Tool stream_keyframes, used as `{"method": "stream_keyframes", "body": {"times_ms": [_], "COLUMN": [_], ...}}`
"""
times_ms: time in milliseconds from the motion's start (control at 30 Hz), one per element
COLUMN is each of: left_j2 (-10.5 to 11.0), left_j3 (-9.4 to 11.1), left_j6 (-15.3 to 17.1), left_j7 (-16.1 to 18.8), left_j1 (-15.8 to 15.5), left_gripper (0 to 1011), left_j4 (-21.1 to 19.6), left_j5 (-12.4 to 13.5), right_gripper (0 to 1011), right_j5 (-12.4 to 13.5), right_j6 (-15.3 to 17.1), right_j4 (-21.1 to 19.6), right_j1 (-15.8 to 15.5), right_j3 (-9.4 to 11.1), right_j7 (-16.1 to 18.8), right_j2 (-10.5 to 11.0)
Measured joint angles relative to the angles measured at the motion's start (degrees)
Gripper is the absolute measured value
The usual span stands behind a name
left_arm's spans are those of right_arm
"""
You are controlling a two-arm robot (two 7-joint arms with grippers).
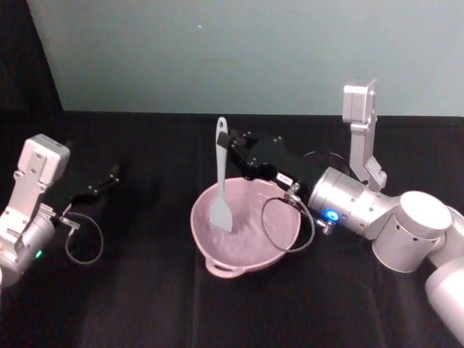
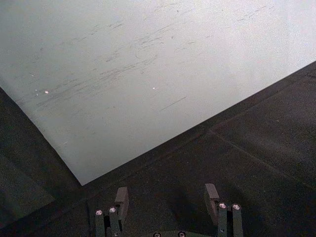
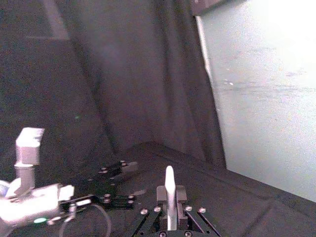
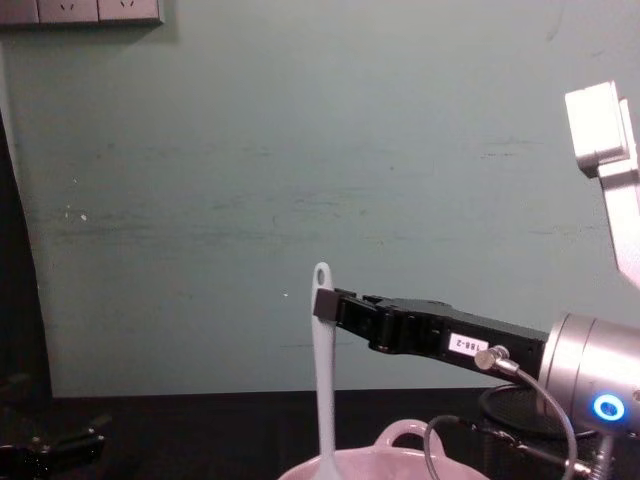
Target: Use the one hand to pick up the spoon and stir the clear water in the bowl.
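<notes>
One step done, one to go

Nearest on the black table (image 1: 145, 304) sits the bowl (image 1: 246, 250), its loop handle on the near rim. The spoon (image 1: 220, 185) stands almost upright in it, paddle head down against the bowl's left inner side and the hole end uppermost. I cannot make out the water itself.

Just behind, the right gripper (image 1: 229, 147) reaches in from the right, level above the bowl's far rim. It is clenched on the spoon's handle just below the hole, and the right wrist view shows the handle pinched between both fingers. So the pick-up looks finished and the spoon is already placed in the bowl. What is left, by my reading, is the stirring: sweeping the head around without knocking the rim.

Off to the left, well apart, the left gripper (image 1: 110, 177) is parked low over the table, fingers spread and empty. Beyond everything stands a pale green wall (image 1: 217, 51).
</notes>
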Motion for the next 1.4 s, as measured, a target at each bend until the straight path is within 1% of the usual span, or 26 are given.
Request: {"method": "stream_keyframes", "body": {"times_ms": [33, 167, 233, 300, 333, 400, 433, 500, 533, 567, 667, 767, 900, 967, 1067, 1200, 1400], "left_j2": [0.0, 0.0, 0.0, 0.0, 0.0, 0.0, 0.0, 0.0, 0.0, 0.0, 0.0, 0.0, 0.0, 0.0, 0.0, 0.0, 0.0], "left_j3": [0.0, 0.0, 0.0, 0.0, 0.0, 0.0, 0.0, 0.0, 0.0, 0.0, 0.0, 0.0, 0.0, 0.0, 0.0, 0.0, 0.0], "left_j6": [0.0, 0.0, 0.0, 0.0, 0.0, 0.0, 0.0, 0.0, 0.0, 0.0, 0.0, 0.0, 0.0, 0.0, 0.0, 0.0, 0.0], "left_j7": [0.0, 0.0, 0.0, 0.0, 0.0, 0.0, 0.0, 0.0, 0.0, 0.0, 0.0, 0.0, 0.0, 0.0, 0.0, 0.0, 0.0], "left_j1": [0.0, 0.0, 0.0, 0.0, 0.0, 0.0, 0.0, 0.0, 0.0, 0.0, 0.0, 0.0, 0.0, 0.0, 0.0, 0.0, 0.0], "left_gripper": [1011, 1011, 1011, 1011, 1011, 1011, 1011, 1011, 1011, 1011, 1011, 1011, 1011, 1011, 1011, 1011, 1011], "left_j4": [0.0, 0.0, 0.0, 0.0, 0.0, 0.0, 0.0, 0.0, 0.0, 0.0, 0.0, 0.0, 0.0, 0.0, 0.0, 0.0, 0.0], "left_j5": [0.0, 0.0, 0.0, 0.0, 0.0, 0.0, 0.0, 0.0, 0.0, 0.0, 0.0, 0.0, 0.0, 0.0, 0.0, 0.0, 0.0], "right_gripper": [113, 113, 113, 113, 113, 113, 113, 113, 113, 113, 113, 113, 113, 113, 113, 113, 113], "right_j5": [0.0, 0.1, 0.0, -0.1, -0.1, -0.1, 0.0, 0.0, 0.0, 0.0, 0.0, 0.0, 0.0, 0.0, 0.0, 0.0, -0.1], "right_j6": [-0.2, -0.6, -0.7, -0.9, -1.0, -1.0, -1.0, -0.9, -0.8, -0.8, -0.1, 0.3, 1.4, 1.6, 2.0, 2.4, 2.5], "right_j4": [1.5, 4.4, 5.1, 5.4, 5.1, 4.6, 3.8, 3.1, 2.2, 2.2, 0.0, -1.3, -4.4, -4.8, -6.3, -7.5, -7.5], "right_j1": [0.7, 2.0, 2.2, 2.2, 1.8, 1.4, 0.8, 0.2, -0.5, -0.5, -2.1, -2.8, -4.3, -4.5, -4.9, -5.1, -4.4], "right_j3": [0.2, 1.0, 1.4, 2.3, 3.0, 3.6, 4.2, 4.7, 5.3, 5.3, 6.1, 6.2, 5.8, 5.6, 4.8, 3.2, 1.2], "right_j7": [0.1, -0.3, -0.9, -1.6, -2.0, -2.3, -2.6, -2.9, -3.2, -3.2, -3.5, -3.5, -3.3, -3.3, -2.8, -2.1, -1.5], "right_j2": [-0.5, -1.2, -1.2, -0.8, -0.3, 0.2, 0.9, 1.5, 2.2, 2.2, 3.5, 4.2, 5.2, 5.2, 5.2, 4.7, 3.3]}}
